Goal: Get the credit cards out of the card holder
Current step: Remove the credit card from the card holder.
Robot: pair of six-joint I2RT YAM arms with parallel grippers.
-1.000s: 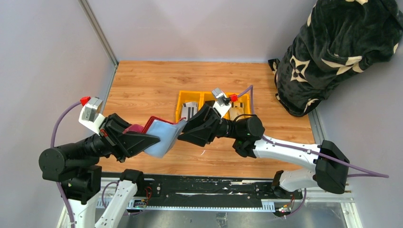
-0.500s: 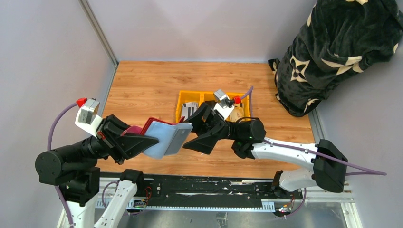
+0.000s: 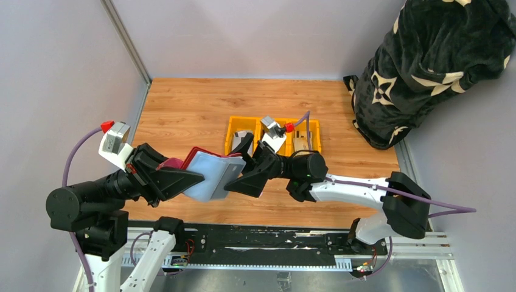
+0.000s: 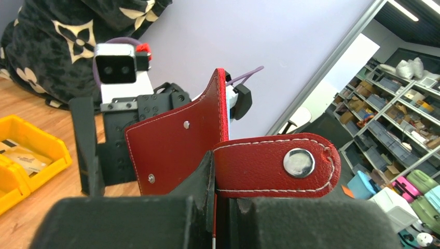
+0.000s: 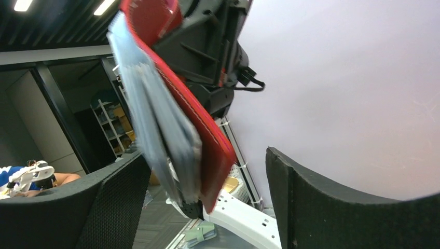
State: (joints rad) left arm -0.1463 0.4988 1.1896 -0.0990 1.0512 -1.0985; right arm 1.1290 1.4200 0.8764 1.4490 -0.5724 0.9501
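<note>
My left gripper is shut on the dark red card holder and holds it above the table. It pinches the cover near the snap tab. The pale blue-grey sleeves fan toward the right arm. A grey sleeve is bent at their free end. My right gripper is open, one finger on each side of that end, touching nothing I can see. In the right wrist view the holder and sleeves hang between the wide fingers. Cards lie in the bin.
A yellow three-part bin stands on the wood table behind the right gripper. A black patterned blanket bundle fills the far right corner. Grey walls close the left and back.
The right gripper opened wide, drew back from the sleeves, then moved left again over their free end. The left arm barely moved.
</note>
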